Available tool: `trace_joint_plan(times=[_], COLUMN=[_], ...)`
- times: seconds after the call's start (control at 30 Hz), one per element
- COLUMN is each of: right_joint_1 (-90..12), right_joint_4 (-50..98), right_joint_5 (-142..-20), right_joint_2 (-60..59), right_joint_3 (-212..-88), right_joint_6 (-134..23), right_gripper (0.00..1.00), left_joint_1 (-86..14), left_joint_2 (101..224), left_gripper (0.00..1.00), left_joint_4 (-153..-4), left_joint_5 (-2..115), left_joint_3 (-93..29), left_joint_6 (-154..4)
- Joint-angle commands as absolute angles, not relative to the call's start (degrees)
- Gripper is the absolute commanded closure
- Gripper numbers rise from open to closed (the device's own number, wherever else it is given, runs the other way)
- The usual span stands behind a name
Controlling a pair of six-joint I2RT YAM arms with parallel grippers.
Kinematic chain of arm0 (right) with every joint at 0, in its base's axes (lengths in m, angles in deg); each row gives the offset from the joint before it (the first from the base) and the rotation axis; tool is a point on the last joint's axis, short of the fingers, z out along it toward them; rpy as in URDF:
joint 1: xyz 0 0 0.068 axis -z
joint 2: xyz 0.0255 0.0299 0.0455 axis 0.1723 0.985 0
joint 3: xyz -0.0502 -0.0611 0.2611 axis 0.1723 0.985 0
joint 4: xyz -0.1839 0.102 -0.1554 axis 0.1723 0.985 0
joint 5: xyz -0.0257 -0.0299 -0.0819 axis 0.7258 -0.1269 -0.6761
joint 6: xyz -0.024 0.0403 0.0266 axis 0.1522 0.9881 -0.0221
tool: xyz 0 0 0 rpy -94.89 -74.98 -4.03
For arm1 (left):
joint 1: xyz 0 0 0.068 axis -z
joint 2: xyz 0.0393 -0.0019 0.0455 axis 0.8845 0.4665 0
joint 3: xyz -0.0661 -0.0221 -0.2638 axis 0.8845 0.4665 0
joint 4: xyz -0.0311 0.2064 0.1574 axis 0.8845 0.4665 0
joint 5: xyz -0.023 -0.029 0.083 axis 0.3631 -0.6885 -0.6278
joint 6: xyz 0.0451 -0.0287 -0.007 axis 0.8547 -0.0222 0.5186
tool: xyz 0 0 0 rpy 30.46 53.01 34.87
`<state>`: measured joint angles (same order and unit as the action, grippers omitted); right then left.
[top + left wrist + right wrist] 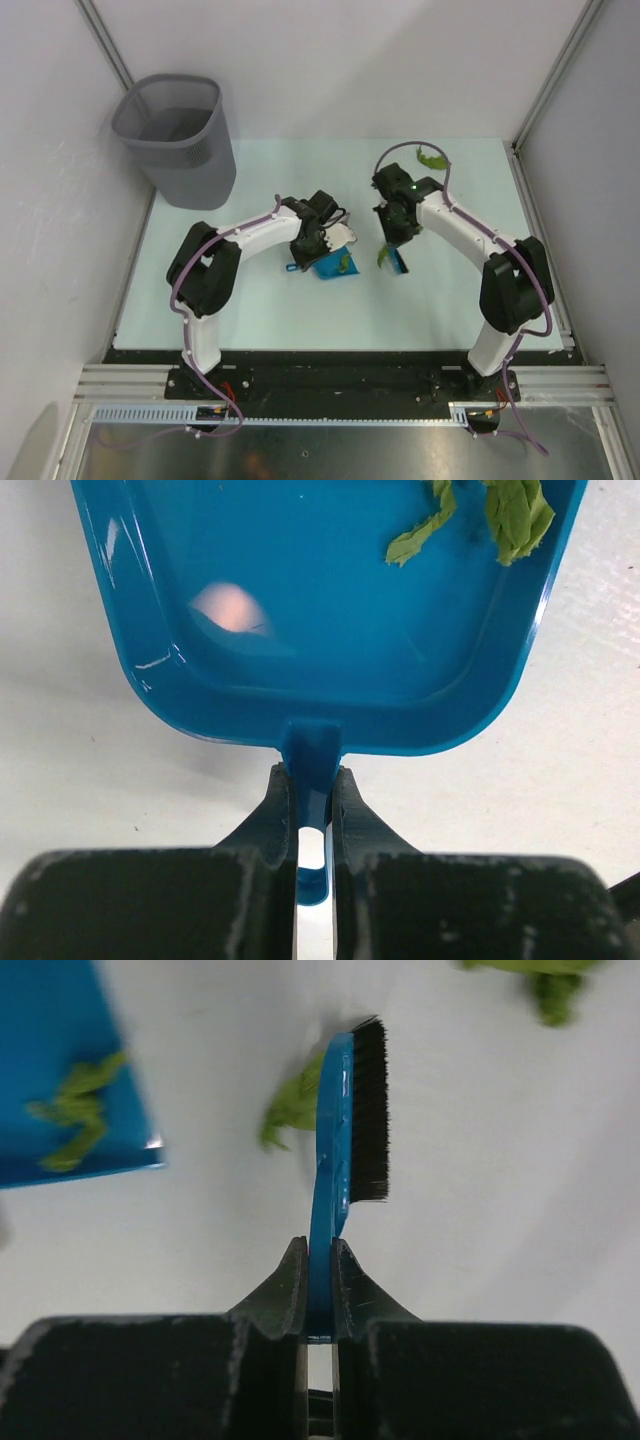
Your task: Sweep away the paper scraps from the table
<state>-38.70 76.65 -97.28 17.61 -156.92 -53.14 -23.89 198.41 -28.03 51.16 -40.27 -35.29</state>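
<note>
My left gripper (312, 775) is shut on the handle of a blue dustpan (320, 610) that lies on the table (250, 310). Two green paper scraps (518, 515) sit near the pan's open end. My right gripper (318, 1250) is shut on the blue brush (335, 1110), whose black bristles face right. One scrap (290, 1110) lies on the table just left of the brush head, between the brush and the dustpan (60, 1070). Another scrap (432, 158) lies at the table's far right, beyond the right arm. In the top view the left gripper (310, 245) and right gripper (395, 235) face each other mid-table.
A grey mesh wastebasket (180, 140) stands on the table's far left corner. White walls and metal frame posts close in the table on three sides. The arm bases sit at the near edge.
</note>
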Motion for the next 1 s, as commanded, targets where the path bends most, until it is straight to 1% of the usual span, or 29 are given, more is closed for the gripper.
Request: trace_joint_plan(times=[0.0, 0.07, 0.17, 0.27, 0.4, 0.6, 0.7, 0.77, 0.83, 0.97], right_joint_1=[-42.87, -43.49, -44.28, -44.29, -43.32, -38.85, -34.98, -32.35, -31.54, -31.63], right_joint_4=[69.36, 64.35, 60.04, 59.76, 65.2, 69.87, 69.7, 68.82, 67.07, 64.69], right_joint_5=[-77.76, -70.66, -69.64, -73.32, -81.15, -88.19, -88.19, -85.31, -81.45, -77.82], right_joint_2=[18.06, 16.13, 13.59, 10.87, 7.79, -0.11, -2.59, -3.38, -3.74, -2.95], right_joint_3=[-159.12, -158.95, -159.03, -159.12, -159.21, -159.3, -159.21, -159.21, -159.21, -159.3], right_joint_6=[-50.22, -48.37, -45.81, -45.54, -46.95, -48.27, -48.71, -48.62, -48.27, -47.39], right_gripper=[1.0, 1.0, 1.0, 1.0, 1.0, 1.0, 1.0, 1.0, 1.0, 1.0], left_joint_1=[-23.61, -23.78, -23.78, -23.96, -24.75, -26.24, -26.33, -26.42, -26.16, -25.98], left_joint_2=[198.54, 198.9, 200.12, 200.57, 198.81, 195.12, 193.72, 192.49, 192.13, 192.39], left_gripper=[1.0, 1.0, 1.0, 1.0, 1.0, 1.0, 1.0, 1.0, 1.0, 1.0], left_joint_4=[-28.18, -28.35, -28.44, -28.53, -28.79, -29.59, -29.59, -29.59, -29.59, -29.59], left_joint_5=[54.01, 54.98, 54.11, 54.45, 58.58, 63.5, 65.87, 69.04, 70.27, 70.88], left_joint_3=[-40.94, -41.12, -41.47, -41.82, -42.0, -42.61, -42.01, -40.86, -39.63, -40.07], left_joint_6=[-36.14, -36.14, -35.96, -35.52, -35.52, -36.14, -34.3, -32.72, -32.36, -34.29])
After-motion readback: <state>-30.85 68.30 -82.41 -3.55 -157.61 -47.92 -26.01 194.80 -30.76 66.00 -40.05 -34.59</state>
